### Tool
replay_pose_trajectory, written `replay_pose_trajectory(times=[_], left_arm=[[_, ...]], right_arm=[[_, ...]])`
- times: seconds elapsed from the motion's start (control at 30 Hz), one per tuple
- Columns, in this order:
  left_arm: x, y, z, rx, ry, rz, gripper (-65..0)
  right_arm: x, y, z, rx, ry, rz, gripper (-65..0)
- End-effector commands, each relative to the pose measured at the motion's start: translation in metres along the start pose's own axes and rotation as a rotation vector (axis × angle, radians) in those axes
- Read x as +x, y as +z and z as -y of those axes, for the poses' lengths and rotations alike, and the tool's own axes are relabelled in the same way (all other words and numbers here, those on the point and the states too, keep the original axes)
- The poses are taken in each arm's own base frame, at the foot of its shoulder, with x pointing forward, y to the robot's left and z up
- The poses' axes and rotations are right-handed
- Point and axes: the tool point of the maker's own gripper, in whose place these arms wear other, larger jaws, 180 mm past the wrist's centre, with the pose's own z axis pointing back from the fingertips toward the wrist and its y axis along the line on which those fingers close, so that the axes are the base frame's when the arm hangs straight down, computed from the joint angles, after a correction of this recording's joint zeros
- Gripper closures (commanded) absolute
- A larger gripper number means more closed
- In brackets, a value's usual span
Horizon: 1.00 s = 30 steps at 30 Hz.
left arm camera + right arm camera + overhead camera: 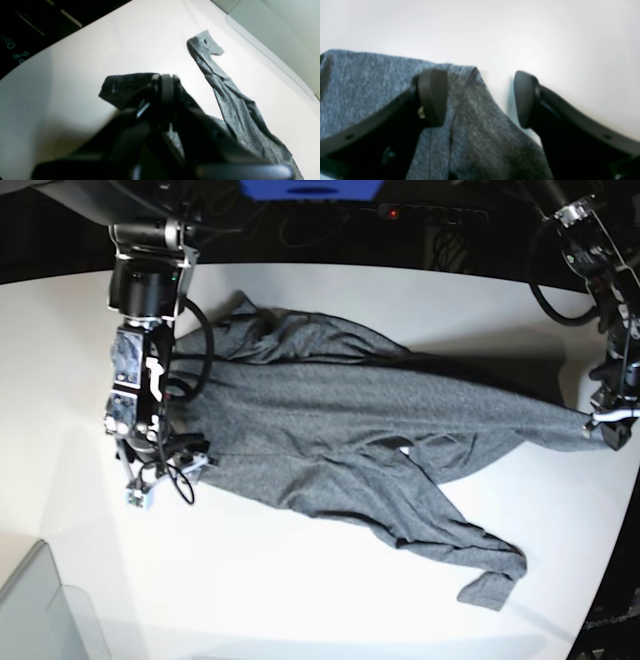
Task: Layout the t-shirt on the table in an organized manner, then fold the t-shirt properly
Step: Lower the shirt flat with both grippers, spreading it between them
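From the base view I have the table [300,610] filling almost the whole frame, glossy and white, and the t-shirt [330,430] stretched across its middle from about nine o'clock to three o'clock. I judge the layout step as only partly done: the cloth is pulled long between my two arms, but it is not flat. The body is bunched and twisted, a rumpled fold stands up toward eleven o'clock, and one loose end trails off toward five o'clock, ending in a small curled flap. No fold has been made yet as far as I can see, so all the folding is left, and the spreading needs more work first. At three o'clock my left gripper [165,82] has its jaws pressed together on a pinch of the shirt's edge, holding that end high off the table, with a rope of cloth running away from it in its wrist view. At nine o'clock my right gripper [480,97] sits low over the other end with its jaws standing wide apart; one finger [432,97] lies over the cloth and the other is over bare table, and nothing is clamped between them. A translucent bin corner [40,610] shows at seven o'clock, well apart from the shirt.
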Motion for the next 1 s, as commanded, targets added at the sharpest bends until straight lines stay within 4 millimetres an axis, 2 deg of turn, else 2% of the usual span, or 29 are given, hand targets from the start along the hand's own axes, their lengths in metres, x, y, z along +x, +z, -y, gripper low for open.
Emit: replay_pose_trajectory(times=[0.0,0.17,0.3,0.47,0.53,0.57,0.67,0.7,0.73,0.87,0.97], left_arm=[[0.011,-0.002,0.001,-0.008,-0.005,0.038,-0.1],[-0.005,-0.010,-0.012,0.021,0.025,-0.006,-0.1],[-0.010,-0.016,-0.014,0.027,0.040,-0.019,-0.1],[-0.011,-0.019,-0.015,0.030,0.049,-0.022,-0.1],[-0.010,-0.019,-0.015,0.029,0.048,-0.021,-0.1],[-0.010,-0.019,-0.015,0.029,0.048,-0.021,-0.1],[-0.010,-0.019,-0.015,0.029,0.048,-0.021,-0.1],[-0.010,-0.019,-0.015,0.029,0.049,-0.021,-0.1],[-0.007,-0.021,-0.012,0.023,0.053,-0.011,-0.1],[0.003,-0.029,-0.004,0.009,0.069,0.011,-0.1],[0.020,-0.035,0.008,-0.019,0.083,0.050,-0.1]], right_arm=[[0.026,0.003,-0.003,0.009,0.003,0.072,-41.9],[0.021,0.002,-0.008,0.017,0.020,0.068,-41.9],[-0.001,-0.005,-0.026,0.048,0.081,0.036,-41.8],[-0.022,-0.015,-0.026,0.050,0.089,0.009,-41.0],[-0.025,-0.016,-0.024,0.046,0.091,0.005,-36.9],[-0.024,-0.016,-0.020,0.040,0.095,0.005,-32.2],[-0.023,-0.016,-0.019,0.037,0.096,0.003,-12.3],[-0.022,-0.016,-0.019,0.038,0.096,0.004,-4.0],[-0.021,-0.016,-0.018,0.036,0.096,0.005,0.0],[-0.006,-0.012,-0.011,0.026,0.099,0.042,0.0],[0.032,0.005,-0.015,0.033,0.100,0.152,0.0]])
